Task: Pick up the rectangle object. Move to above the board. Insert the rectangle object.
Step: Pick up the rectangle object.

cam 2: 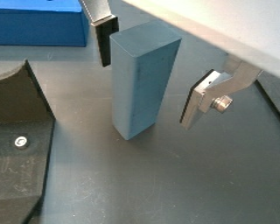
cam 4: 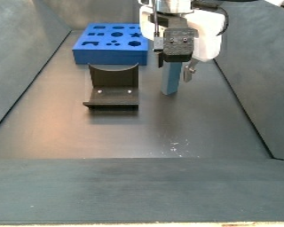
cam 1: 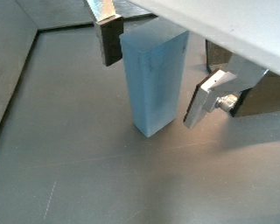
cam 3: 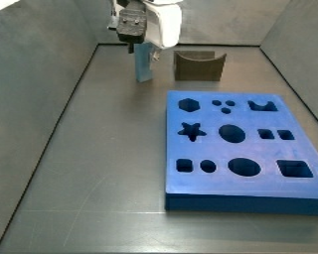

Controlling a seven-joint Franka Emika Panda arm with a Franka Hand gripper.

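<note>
In both wrist views the gripper [cam 1: 157, 74] stands low over the dark grey floor with its flat silver fingers [cam 1: 108, 39] spread apart, one on each side of the rectangle object [cam 1: 153, 79], a slim, pale light-blue rectangular block standing upright on its narrow end; a clear gap shows only between the right dark pad and the block's face, so nothing is clamped yet; in a wrist view the block sits nearer one finger [cam 2: 104, 39] than the other, and I judge that an uneven close could push or tip it before both pads bear, or grip it skewed, which would spoil the fit at the hole; the block looks smooth, matte and sharp-edged; in a side view the dark brown U-shaped holder [cam 3: 198, 65] stands just beyond the gripper [cam 3: 142, 48], and the board [cam 3: 241, 149], a thick bright-blue slab with shaped cut-outs, lies well apart from it.
</note>
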